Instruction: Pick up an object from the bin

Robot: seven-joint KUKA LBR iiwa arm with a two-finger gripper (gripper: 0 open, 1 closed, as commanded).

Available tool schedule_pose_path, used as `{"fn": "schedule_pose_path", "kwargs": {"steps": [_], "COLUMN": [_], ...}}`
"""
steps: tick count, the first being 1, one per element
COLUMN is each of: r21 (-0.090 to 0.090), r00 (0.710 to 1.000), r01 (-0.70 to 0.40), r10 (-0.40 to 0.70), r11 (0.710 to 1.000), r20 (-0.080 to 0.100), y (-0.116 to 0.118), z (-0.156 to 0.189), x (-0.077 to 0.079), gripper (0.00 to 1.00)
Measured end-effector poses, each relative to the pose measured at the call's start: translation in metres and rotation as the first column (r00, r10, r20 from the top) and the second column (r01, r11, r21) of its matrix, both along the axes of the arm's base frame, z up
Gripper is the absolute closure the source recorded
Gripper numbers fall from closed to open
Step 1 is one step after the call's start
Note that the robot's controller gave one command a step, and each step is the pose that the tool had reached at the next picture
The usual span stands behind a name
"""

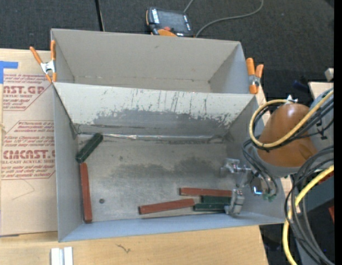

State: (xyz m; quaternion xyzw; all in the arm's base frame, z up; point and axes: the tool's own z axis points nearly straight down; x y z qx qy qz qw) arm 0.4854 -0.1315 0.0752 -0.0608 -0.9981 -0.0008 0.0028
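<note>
The gripper point(235, 186) hangs inside the grey bin point(143, 109), fingers spread apart. Just left of it lie a short red-brown stick point(206, 192) and a dark green stick point(211, 206), their ends reaching it. Further left lies a long red-brown stick point(166, 206). Well apart to the gripper's left lie an upright red-brown stick point(85, 192) and a tilted green stick point(89, 147).

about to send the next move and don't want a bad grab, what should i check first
1. Gripper open: ok.
2. Something within reach: ok, the right ends of a red-brown stick and a dark green stick lie at it.
3. Only one stick in line for the grasp: cannot tell, the two ends lie close together.
4. Gripper height above the bin floor: cannot tell.
5. Room from the right wall: not ok, the gripper sits close by it.
</note>
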Motion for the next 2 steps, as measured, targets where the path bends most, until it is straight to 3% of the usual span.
{"fn": "schedule_pose_path", "kwargs": {"steps": [1, 2], "r21": [-0.001, -0.004], "r00": [1.000, 1.000], "r01": [-0.002, -0.018], "r10": [0.002, 0.019], "r11": [1.000, 1.000], "r20": [0.006, 0.016], "y": [0.000, 0.017], "z": [0.002, 0.142], "x": [0.004, 0.052], "gripper": [1.00, 1.00]}}
